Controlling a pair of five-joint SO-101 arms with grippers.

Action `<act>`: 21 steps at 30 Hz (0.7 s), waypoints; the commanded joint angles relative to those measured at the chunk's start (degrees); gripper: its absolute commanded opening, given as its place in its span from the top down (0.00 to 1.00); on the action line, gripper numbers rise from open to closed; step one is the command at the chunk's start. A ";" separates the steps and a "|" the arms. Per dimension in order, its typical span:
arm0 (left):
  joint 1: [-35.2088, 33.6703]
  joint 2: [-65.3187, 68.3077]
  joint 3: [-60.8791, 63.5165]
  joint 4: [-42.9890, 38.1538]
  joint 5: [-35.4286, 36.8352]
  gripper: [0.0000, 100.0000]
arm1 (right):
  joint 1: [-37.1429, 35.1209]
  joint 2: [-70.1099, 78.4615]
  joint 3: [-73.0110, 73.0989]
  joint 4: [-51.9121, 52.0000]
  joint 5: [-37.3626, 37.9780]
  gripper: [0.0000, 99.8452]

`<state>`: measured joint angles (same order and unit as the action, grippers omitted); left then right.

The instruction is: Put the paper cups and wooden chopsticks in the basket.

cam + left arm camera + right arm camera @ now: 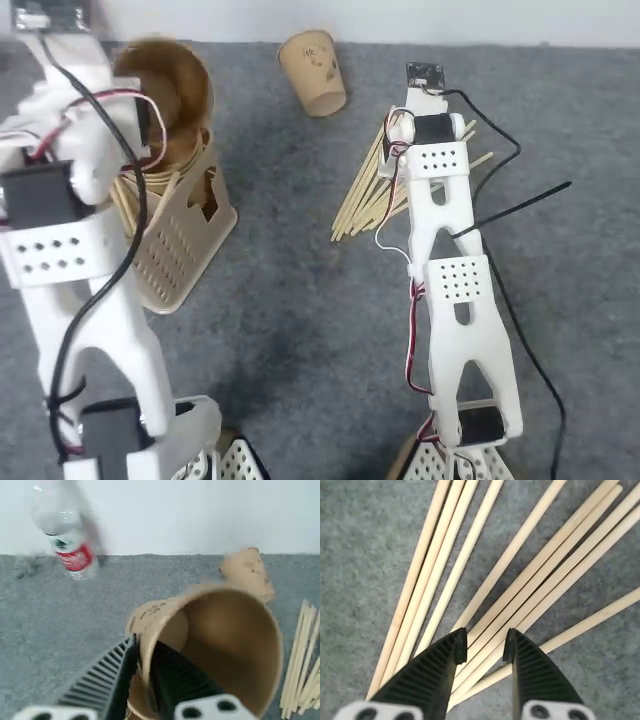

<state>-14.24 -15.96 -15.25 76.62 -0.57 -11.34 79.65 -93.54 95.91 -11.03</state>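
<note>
left tool [145, 646] clamps one paper cup [230, 630], partly cut off.

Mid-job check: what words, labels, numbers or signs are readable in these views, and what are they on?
No text can be read in any view.
Bottle: print on the red label, too blurred.
Held cup, pinched in the left gripper: dark marks on its outer wall, too blurred.
Other cup on the table: small dark marks, too small.
Chopsticks and basket: no print visible.
</note>
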 commanded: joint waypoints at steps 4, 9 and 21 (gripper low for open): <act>0.97 -3.25 -5.05 3.96 0.53 0.99 | 0.57 -0.22 -0.62 -0.22 0.88 0.90; 0.79 -1.76 -2.77 3.96 0.53 0.99 | 0.57 -0.22 -0.53 -0.22 1.14 0.99; -2.99 1.32 -4.26 4.92 0.44 0.95 | 0.92 -0.13 -0.62 0.92 0.88 0.99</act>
<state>-14.77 -14.73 -15.78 80.48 -0.57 -10.99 80.18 -93.45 96.18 -10.95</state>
